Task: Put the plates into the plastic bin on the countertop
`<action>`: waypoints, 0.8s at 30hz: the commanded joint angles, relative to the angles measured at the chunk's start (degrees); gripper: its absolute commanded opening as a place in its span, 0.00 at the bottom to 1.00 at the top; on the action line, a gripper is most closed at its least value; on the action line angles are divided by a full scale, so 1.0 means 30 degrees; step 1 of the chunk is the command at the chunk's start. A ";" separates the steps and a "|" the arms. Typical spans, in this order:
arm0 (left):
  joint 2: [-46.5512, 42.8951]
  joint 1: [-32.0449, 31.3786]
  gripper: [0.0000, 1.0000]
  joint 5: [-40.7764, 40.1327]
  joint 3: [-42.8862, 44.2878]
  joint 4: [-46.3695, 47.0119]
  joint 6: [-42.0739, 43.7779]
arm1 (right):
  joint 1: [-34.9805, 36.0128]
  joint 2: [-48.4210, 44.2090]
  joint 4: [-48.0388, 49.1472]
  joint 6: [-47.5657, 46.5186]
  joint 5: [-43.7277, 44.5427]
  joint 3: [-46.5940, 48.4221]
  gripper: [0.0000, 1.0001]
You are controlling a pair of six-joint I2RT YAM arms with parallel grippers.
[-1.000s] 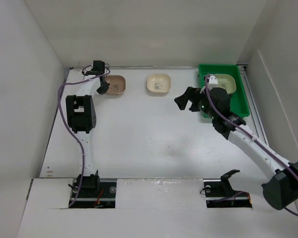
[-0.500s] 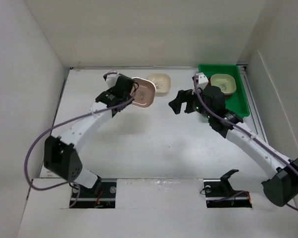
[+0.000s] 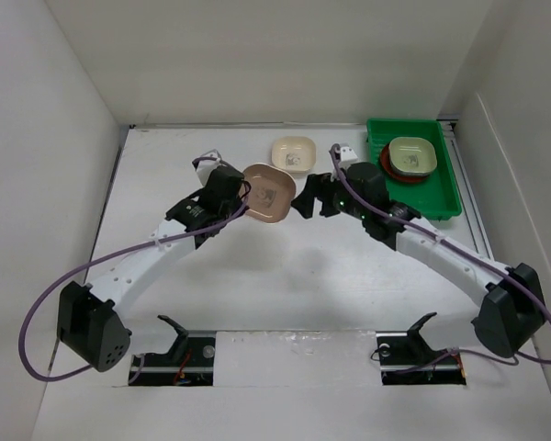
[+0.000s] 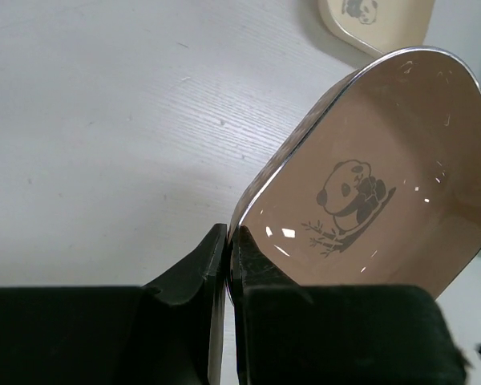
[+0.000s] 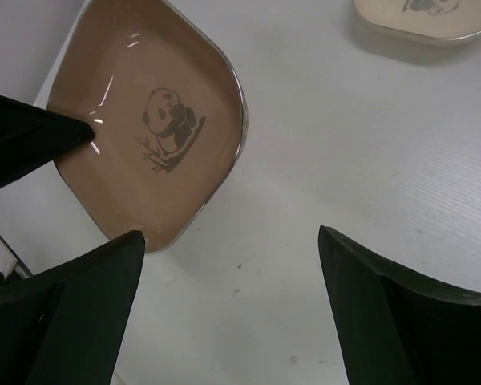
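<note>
I'm holding the tan-pink plate tilted over the middle of the countertop — the left gripper is pinching its rim, both fingers pressed against the edge, with the panda print facing up. Just beside it, the right gripper is hovering with its fingers spread wide, touching nothing. Farther back I'm seeing the cream plate lying flat on the white surface, and at the far right the green plastic bin is carrying a light green plate — it is overlapping a red-brown plate.
</note>
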 commanded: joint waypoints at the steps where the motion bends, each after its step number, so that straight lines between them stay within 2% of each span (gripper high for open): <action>1: -0.1280 0.0010 0.00 0.1184 -0.0232 0.2106 0.0520 | 0.0520 0.1148 0.1890 0.0890 -0.0055 0.0897 0.94; 6: -0.1982 0.0010 0.00 0.2038 -0.0906 0.2928 0.0694 | 0.0930 0.3319 0.2619 0.2354 0.2022 0.1395 0.81; 9: -0.2190 0.0010 0.00 0.2536 -0.1256 0.3397 0.0901 | 0.1104 0.4433 0.3445 0.3322 0.2027 0.1569 0.60; 10: -0.2190 0.0010 0.00 0.2710 -0.1258 0.3397 0.0901 | 0.1106 0.4639 0.3648 0.3324 0.2027 0.1803 0.29; 11: -0.2190 0.0010 0.00 0.2712 -0.1258 0.3397 0.0901 | 0.1309 0.4815 0.3650 0.3788 0.2462 0.1805 0.14; 12: -0.2190 0.0010 0.00 0.2712 -0.1258 0.3397 0.0901 | 0.1311 0.4817 0.3650 0.3996 0.2815 0.1805 0.02; 13: -0.2190 0.0010 0.00 0.2712 -0.1258 0.3397 0.0901 | 0.1311 0.4817 0.3650 0.3998 0.3543 0.1805 0.00; 14: -0.2190 0.0010 0.09 0.2712 -0.1258 0.3397 0.0901 | 0.1311 0.4614 0.3650 0.4172 0.3783 0.1805 0.00; 15: -0.2190 0.0010 0.38 0.2712 -0.1258 0.3600 0.0901 | 0.1021 0.4611 0.3650 0.4348 0.4046 0.1805 0.00; 16: -0.2190 0.0010 0.53 0.2712 -0.1258 0.3602 0.0901 | 0.1018 0.4437 0.3650 0.4349 0.4223 0.1805 0.00; 18: -0.1958 0.0010 0.99 0.2451 -0.0997 0.3866 0.0901 | -0.0003 0.4436 0.3447 0.4349 0.4224 0.2066 0.00; 23: -0.1167 0.0010 1.00 0.1776 -0.0147 0.2989 0.0901 | -0.3954 0.4231 0.0840 0.3885 0.5455 0.3327 0.00; 24: -0.1165 0.0010 1.00 0.1774 0.0059 0.2987 0.0901 | -0.5703 0.4231 0.0838 0.3301 0.5136 0.3793 0.00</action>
